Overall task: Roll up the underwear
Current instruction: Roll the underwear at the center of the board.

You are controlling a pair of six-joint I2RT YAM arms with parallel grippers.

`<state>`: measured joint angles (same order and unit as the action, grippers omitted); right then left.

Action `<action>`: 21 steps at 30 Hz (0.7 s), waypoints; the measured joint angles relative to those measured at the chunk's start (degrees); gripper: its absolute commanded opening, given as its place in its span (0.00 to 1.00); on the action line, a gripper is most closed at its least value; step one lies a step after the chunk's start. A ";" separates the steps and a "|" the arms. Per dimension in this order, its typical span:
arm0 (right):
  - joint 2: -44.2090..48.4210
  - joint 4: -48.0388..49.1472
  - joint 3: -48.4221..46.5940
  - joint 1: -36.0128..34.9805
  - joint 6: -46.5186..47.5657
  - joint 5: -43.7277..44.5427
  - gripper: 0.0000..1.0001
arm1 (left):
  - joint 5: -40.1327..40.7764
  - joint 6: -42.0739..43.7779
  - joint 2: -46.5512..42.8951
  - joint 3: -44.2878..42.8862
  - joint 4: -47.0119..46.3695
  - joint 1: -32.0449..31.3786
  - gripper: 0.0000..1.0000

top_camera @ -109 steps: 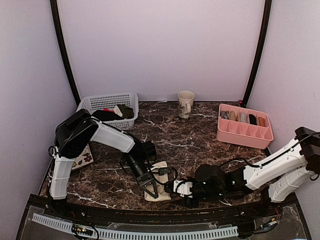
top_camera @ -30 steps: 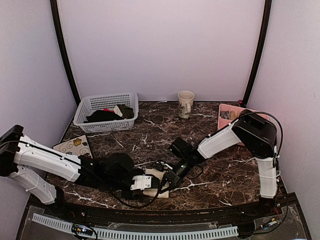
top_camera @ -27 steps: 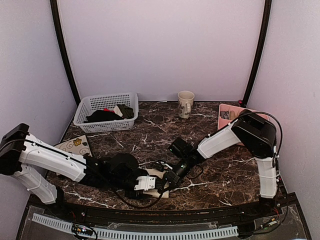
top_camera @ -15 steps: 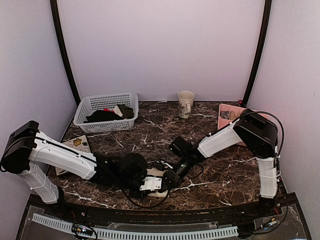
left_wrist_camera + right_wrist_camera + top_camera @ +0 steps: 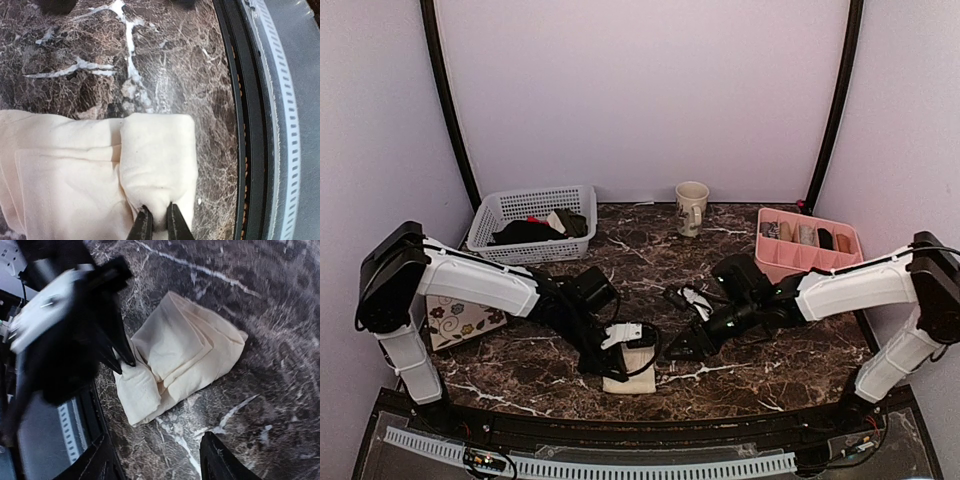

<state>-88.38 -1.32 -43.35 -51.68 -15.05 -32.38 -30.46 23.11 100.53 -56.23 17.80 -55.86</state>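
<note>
The cream-beige underwear (image 5: 632, 366) lies folded on the marble table near the front edge, its near end turned over into a thick fold. It also shows in the left wrist view (image 5: 90, 170) and in the right wrist view (image 5: 185, 355). My left gripper (image 5: 612, 356) is shut on that fold, and its tips (image 5: 159, 226) pinch the cloth. My right gripper (image 5: 683, 347) is open and empty, just right of the underwear and apart from it. Its fingers (image 5: 220, 460) frame bare marble.
A white basket (image 5: 535, 213) with dark garments stands at the back left. A mug (image 5: 692, 207) is at the back middle. A pink divided tray (image 5: 810, 262) is at the back right. A floral tile (image 5: 460, 320) lies at the left. The black front rail (image 5: 250, 150) runs close to the cloth.
My right gripper has let go and drawn back to the right of the underwear. My left arm has swung round and its gripper now pinches the near fold.
</note>
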 measured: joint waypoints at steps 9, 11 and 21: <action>10.64 8.70 8.94 -13.44 13.16 16.17 0.58 | -19.28 1.40 12.74 -9.77 9.81 6.21 0.09; 9.03 9.79 8.52 -16.02 16.20 18.86 0.58 | -22.03 1.75 14.36 -10.62 11.21 6.93 0.09; -5.42 12.52 2.71 -22.49 27.85 25.11 0.56 | -27.87 2.21 17.62 -11.96 15.08 7.72 0.09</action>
<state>-93.80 11.20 -40.64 -74.17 12.80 -7.27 -58.33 25.32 118.15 -68.18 32.88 -48.14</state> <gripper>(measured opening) 0.583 0.104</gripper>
